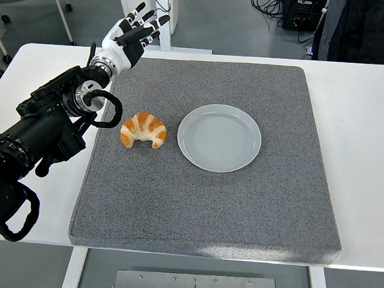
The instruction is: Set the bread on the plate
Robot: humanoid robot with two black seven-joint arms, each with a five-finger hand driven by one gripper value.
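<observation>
A golden croissant [143,130] lies on the grey mat [208,198], just left of a pale blue-grey plate [219,137] that holds nothing. My left hand [135,33] is raised over the mat's far left corner, well behind the croissant and apart from it. Its white and black fingers [148,21] are spread and hold nothing. The left arm runs in from the lower left edge. No right arm shows.
The grey mat covers most of the white table [365,116]. Beyond the table's far edge are a white post, chair legs at the top left, and dark equipment with cables at the top right.
</observation>
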